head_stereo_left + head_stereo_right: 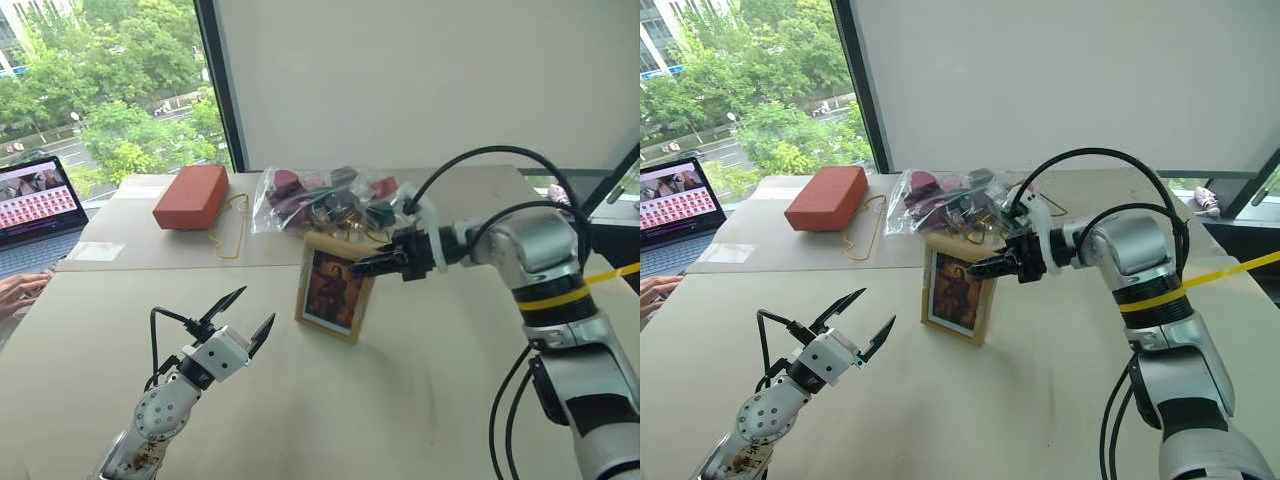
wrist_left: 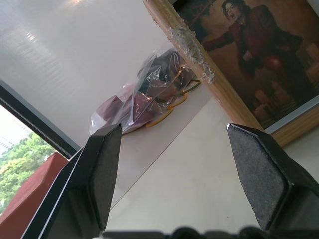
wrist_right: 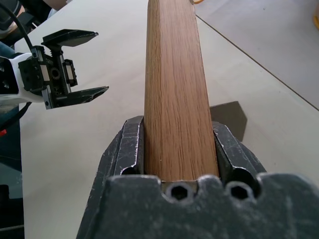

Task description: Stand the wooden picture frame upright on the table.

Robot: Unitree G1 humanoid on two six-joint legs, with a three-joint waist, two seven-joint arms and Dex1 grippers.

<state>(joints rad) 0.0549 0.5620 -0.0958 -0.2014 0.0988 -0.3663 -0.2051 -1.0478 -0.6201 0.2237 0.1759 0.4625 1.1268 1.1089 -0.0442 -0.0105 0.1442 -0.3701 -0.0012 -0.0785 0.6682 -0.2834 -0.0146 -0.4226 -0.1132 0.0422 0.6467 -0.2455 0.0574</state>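
The wooden picture frame [image 1: 333, 290] is upright near the middle of the table [image 1: 400, 410], its painted front facing me and its lower edge at the tabletop. My right gripper [image 1: 362, 265] reaches in from the right and is shut on the frame's upper right edge. In the right wrist view both fingers press the light-wood edge [image 3: 174, 89], and the dark stand [image 3: 230, 117] pokes out behind it. My left gripper [image 1: 254, 310] hangs open to the left of the frame, apart from it, with nothing between its fingers [image 2: 107, 169].
Behind the frame lies a clear plastic bag [image 1: 320, 200] of small dark objects. A reddish-brown block [image 1: 191, 195] with a thin yellow cord [image 1: 235, 235] sits at the back left. A laptop [image 1: 35, 200] and a person's hand [image 1: 20, 290] are at the far left edge.
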